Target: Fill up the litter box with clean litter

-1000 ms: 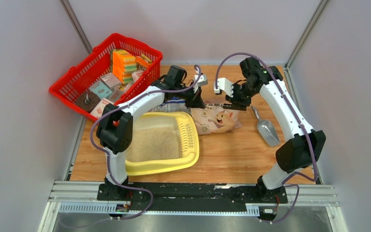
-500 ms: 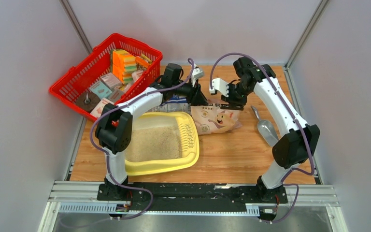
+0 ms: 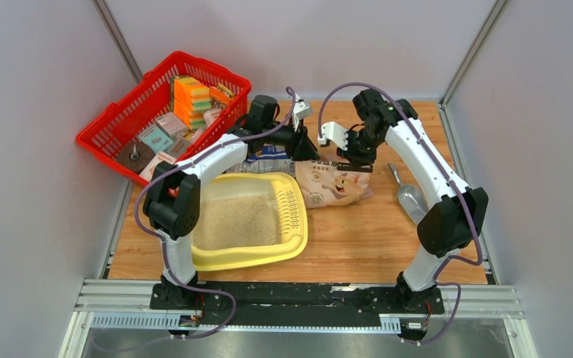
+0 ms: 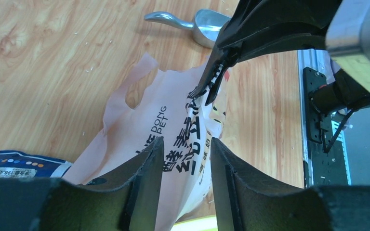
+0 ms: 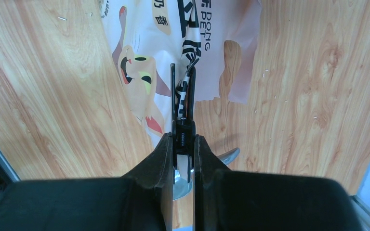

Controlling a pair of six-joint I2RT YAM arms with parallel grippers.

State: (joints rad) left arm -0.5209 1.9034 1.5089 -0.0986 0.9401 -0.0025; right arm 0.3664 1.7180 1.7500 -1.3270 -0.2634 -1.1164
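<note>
Across the wooden bench [image 3: 358, 239], the biggest thing is the litter box [image 3: 299, 233], lying at the near left in front of the left arm's base. Clean litter [image 3: 239, 220] covers its floor in an even pale layer, so the filling looks largely done. Behind it, at the far left, a red basket [image 3: 112, 123] of packets overhangs the bench edge. Just right of the box lies the tan litter bag [image 3: 336, 186], slack and crumpled, apparently with little left inside. A blue-and-white bag [image 3: 270, 158] peeks out behind the box, and a metal scoop [image 3: 412, 198] rests untouched to the right. The right claw [image 5: 183, 72] is pressed together, squeezing a black clip over a twisted fold at the bag's mouth. The left claw [image 4: 186, 142] is spread above the bag, gripping nothing. What seems left is parking the bag and perhaps levelling the granules.
</note>
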